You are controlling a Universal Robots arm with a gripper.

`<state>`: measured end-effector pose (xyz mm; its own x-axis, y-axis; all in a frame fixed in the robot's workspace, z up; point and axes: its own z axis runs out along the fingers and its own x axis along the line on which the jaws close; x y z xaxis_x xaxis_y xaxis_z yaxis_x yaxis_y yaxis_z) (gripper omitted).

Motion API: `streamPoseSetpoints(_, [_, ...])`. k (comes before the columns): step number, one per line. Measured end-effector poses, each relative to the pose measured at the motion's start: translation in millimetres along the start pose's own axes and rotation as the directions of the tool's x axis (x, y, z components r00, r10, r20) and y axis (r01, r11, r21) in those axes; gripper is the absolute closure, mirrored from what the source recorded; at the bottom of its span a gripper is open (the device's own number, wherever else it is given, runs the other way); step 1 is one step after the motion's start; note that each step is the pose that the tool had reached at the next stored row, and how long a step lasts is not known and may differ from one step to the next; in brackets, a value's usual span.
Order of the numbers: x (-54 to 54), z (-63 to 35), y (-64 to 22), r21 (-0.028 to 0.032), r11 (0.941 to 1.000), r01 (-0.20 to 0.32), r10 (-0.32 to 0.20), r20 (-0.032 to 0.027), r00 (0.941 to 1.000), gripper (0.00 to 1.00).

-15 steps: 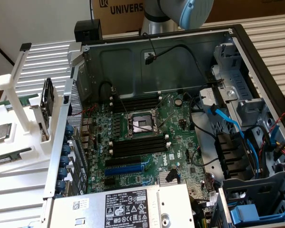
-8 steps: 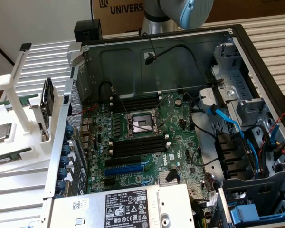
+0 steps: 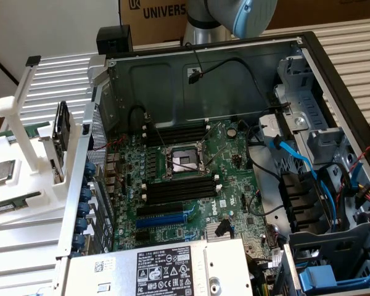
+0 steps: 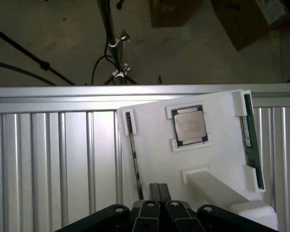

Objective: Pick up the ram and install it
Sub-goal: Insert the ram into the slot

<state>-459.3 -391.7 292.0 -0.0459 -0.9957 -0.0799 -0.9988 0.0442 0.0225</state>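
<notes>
Together — ram (image 4: 249,145), processor (image 4: 189,124) on white holder (image 4: 154,154).

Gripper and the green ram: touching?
Apart. The wrist view shows bare white holder between the gripper and the ram seated at its edge.

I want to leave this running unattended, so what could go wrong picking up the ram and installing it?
The ram is held in clips at the edge of the white holder, which also carries the processor chip; an off-centre grasp may jam it or knock the chip. A black cable loops beside the memory slots and may snag the stick. The slots flank the open CPU socket; a misaligned push may strike it.
</notes>
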Motion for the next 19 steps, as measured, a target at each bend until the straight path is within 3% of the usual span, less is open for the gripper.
streamPoseSetpoints(3, [0.8,7.4,6.5,0.0,1.0,0.0,0.0,0.0,1.0,0.89])
streamPoseSetpoints(9, [1.7,18.3,6.9,0.0,1.0,0.0,0.0,-0.0003,1.0,0.89])
streamPoseSetpoints(12, [1.0,22.4,8.0,0.0004,1.0,0.0,0.0,-0.0101,0.9999,0.89])
streamPoseSetpoints(13, [0.6,23.4,8.5,0.0007,1.0,0.0,0.0,-0.015,0.9999,0.89])
streamPoseSetpoints(15, [-1.4,25.0,10.0,0.0019,1.0,0.0,0.001,-0.0301,0.9995,0.89])
streamPoseSetpoints(16, [-3.9,26.2,12.5,0.0054,1.0,-0.001,0.001,-0.0495,0.9988,0.89])
streamPoseSetpoints(18, [-5.6,26.9,15.4,0.0104,0.9999,0.0,0.001,-0.0686,0.9976,0.89])
streamPoseSetpoints(19, [-6.1,27.3,18.3,0.02,0.9998,0.0,0.002,-0.0897,0.996,0.89])
